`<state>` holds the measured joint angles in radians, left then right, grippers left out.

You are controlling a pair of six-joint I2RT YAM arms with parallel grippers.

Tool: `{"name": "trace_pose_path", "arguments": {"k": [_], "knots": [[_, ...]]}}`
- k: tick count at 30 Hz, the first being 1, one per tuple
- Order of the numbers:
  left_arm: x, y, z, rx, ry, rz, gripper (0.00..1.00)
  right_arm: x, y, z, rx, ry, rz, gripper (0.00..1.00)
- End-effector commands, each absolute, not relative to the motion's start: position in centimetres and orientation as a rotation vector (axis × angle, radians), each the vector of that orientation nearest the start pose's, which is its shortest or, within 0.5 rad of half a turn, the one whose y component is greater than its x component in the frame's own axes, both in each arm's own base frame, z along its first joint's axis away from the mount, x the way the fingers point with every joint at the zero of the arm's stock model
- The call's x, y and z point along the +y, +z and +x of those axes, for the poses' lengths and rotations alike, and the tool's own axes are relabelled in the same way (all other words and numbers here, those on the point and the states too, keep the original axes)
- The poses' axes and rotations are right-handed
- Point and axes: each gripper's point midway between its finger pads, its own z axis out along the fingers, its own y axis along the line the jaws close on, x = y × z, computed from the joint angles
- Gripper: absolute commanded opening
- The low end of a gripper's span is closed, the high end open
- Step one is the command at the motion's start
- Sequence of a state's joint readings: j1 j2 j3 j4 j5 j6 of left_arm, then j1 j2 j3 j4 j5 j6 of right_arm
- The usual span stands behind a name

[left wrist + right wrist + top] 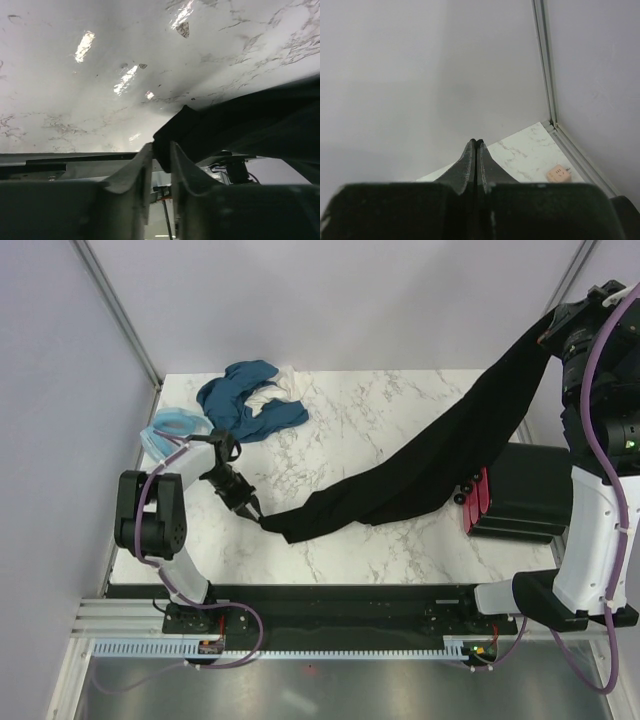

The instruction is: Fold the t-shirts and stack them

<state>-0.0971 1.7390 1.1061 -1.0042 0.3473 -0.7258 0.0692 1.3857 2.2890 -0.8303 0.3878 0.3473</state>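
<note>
Cloth spans the marble table [340,430]: a black t-shirt [440,465] runs as a long band from the front-left part of the table up past the right edge. The right gripper [548,335], raised beyond the back-right corner, has its fingers pressed together on the shirt's upper end. The left gripper [256,512] sits low at the other end, fingers [141,165] a little apart, the shirt's corner at their tips. A teal-blue t-shirt [245,405] lies crumpled at the back-left corner, with a light blue t-shirt [168,428] just beside it at the left edge.
</note>
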Motion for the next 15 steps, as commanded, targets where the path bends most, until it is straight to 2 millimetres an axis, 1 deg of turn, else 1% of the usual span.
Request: {"name": "trace_pose_path", "arguments": {"k": [1, 3, 5, 6, 8, 9, 10, 11, 12, 13, 15], "knots": [[-11.3, 6.8, 26.4, 3.073, -0.552, -0.917, 0.39, -3.9, 59.1, 31.6, 1.357, 0.015, 0.523, 0.0], [-11.0, 7.7, 26.9, 3.042, -0.53, -0.899, 0.46, -3.8, 58.5, 31.8, 1.371, 0.02, 0.526, 0.0], [-10.8, 8.9, 28.0, 3.005, -0.531, -0.847, 0.47, -3.7, 57.6, 32.2, 1.391, 0.027, 0.536, 0.0], [-11.0, 10.1, 28.8, 2.971, -0.554, -0.816, 0.47, -3.5, 57.2, 32.4, 1.404, 0.031, 0.534, 0.0], [-11.4, 11.5, 29.5, 2.934, -0.588, -0.758, 0.47, -3.2, 56.8, 32.8, 1.416, 0.052, 0.537, 0.0], [-11.6, 12.8, 30.1, 2.894, -0.605, -0.725, 0.49, -3.0, 56.4, 33.1, 1.426, 0.06, 0.537, 0.0], [-11.7, 13.5, 30.4, 2.873, -0.61, -0.702, 0.49, -2.9, 56.2, 33.3, 1.432, 0.068, 0.537, 0.0], [-11.8, 14.1, 30.5, 2.86, -0.61, -0.677, 0.49, -2.7, 56.0, 33.4, 1.438, 0.081, 0.535, 0.0], [-12.1, 14.6, 30.6, 2.847, -0.623, -0.661, 0.49, -2.5, 55.4, 33.8, 1.454, 0.091, 0.539, 0.0], [-12.3, 15.1, 30.6, 2.835, -0.644, -0.642, 0.49, -2.3, 55.4, 33.8, 1.453, 0.103, 0.536, 0.0], [-13.5, 14.6, 29.6, 2.876, -0.686, -0.581, 0.49, -1.9, 54.9, 34.2, 1.469, 0.124, 0.531, 0.0]]}}
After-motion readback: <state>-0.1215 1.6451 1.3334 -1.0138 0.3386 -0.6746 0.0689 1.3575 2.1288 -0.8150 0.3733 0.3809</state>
